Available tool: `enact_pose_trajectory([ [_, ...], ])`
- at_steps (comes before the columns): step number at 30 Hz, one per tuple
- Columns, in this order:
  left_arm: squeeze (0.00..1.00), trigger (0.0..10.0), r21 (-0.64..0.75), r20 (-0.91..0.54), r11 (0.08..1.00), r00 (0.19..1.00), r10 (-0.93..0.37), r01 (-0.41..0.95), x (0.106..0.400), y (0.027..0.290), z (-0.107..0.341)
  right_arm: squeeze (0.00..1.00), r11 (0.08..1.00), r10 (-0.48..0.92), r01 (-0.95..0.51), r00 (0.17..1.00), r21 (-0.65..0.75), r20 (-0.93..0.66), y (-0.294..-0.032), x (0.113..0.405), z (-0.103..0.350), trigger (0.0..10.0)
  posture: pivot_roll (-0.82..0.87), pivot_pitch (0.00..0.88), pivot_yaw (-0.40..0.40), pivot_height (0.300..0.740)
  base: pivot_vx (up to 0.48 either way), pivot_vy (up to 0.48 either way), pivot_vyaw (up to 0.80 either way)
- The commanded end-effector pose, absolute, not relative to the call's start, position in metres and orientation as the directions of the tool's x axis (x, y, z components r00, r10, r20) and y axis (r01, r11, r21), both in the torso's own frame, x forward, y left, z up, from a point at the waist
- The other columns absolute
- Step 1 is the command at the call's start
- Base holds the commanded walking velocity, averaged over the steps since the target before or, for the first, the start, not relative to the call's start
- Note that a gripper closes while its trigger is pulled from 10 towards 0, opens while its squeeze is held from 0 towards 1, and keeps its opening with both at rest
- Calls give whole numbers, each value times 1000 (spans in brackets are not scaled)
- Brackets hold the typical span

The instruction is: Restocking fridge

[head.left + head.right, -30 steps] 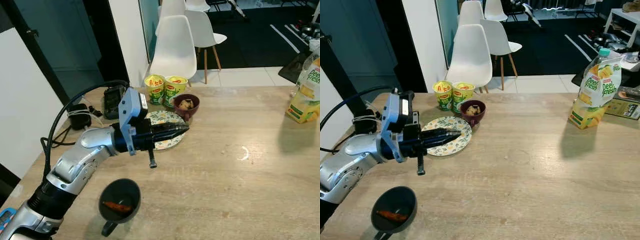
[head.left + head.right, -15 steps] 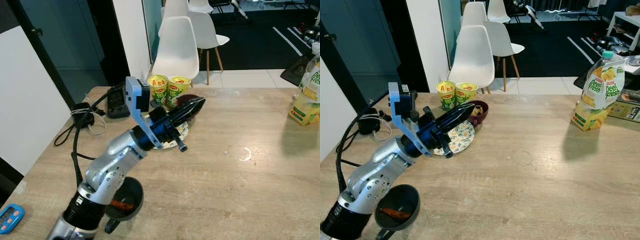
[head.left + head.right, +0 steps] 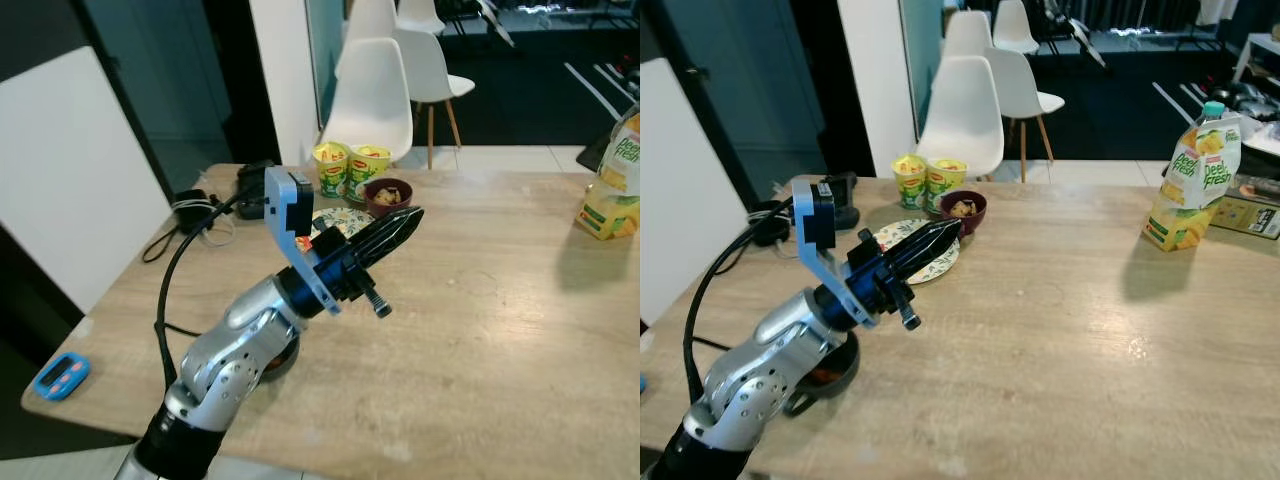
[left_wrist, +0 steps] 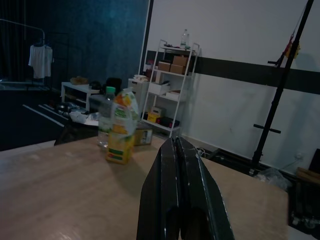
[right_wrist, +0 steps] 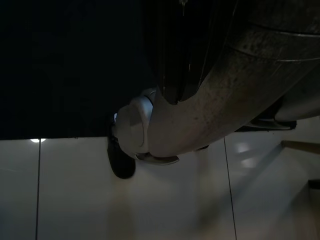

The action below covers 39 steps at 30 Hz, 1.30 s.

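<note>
Juice, in a tall yellow-and-green "Peel Fresh" carton in front of a clear plastic bottle with a teal cap, stands upright at the far right of the pale wood-grain table, casting a shadow toward the middle. It may be nearly full, so I judge it heavy and top-tall, with smooth, slightly yielding walls that could slip or dent; the firmest hold is probably across the body below the shoulder rather than at the top. Well apart from it, on the far left, sit two yellow instant-noodle cups, a small maroon bowl of food and a floral-patterned plate. The left gripper hangs above the table near that plate, its two black fingers pressed together and holding nothing, pointing toward the carton. Nearer, a black pan lies under the silver forearm. The right arm hangs idle; whether its fingers are apart I cannot tell.
</note>
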<state>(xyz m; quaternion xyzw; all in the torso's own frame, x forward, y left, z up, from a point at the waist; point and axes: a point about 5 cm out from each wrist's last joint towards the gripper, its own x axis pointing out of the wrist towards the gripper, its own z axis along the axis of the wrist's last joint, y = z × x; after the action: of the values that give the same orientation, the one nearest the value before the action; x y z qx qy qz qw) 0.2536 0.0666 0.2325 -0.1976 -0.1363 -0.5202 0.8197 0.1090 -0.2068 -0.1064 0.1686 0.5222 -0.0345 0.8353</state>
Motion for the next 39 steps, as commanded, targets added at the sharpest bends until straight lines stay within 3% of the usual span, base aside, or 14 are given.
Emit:
enact_pose_trajectory([
  [1,0,10000,-195,431,386,433,-792,901,251,65,232,0,936,147,228,437,267,-888,-197,106,-109,10000,78,0,41,740,-409,0,0],
  [16,0,10000,-211,426,377,432,-795,902,246,64,228,0,940,147,219,431,262,-890,-197,105,-109,10000,79,0,42,740,-393,0,0],
  [27,0,10000,-243,453,407,474,-755,880,249,74,219,0,941,149,216,430,261,-891,-196,105,-109,10000,78,0,46,740,0,0,0],
  [37,0,10000,-316,392,594,672,-629,740,264,104,197,0,937,149,226,434,268,-889,-196,105,-109,10000,77,0,56,740,0,-88,0],
  [39,0,10000,-318,388,600,678,-624,734,265,105,195,0,936,149,227,434,268,-888,-196,105,-109,10000,77,0,56,740,0,-450,0],
])
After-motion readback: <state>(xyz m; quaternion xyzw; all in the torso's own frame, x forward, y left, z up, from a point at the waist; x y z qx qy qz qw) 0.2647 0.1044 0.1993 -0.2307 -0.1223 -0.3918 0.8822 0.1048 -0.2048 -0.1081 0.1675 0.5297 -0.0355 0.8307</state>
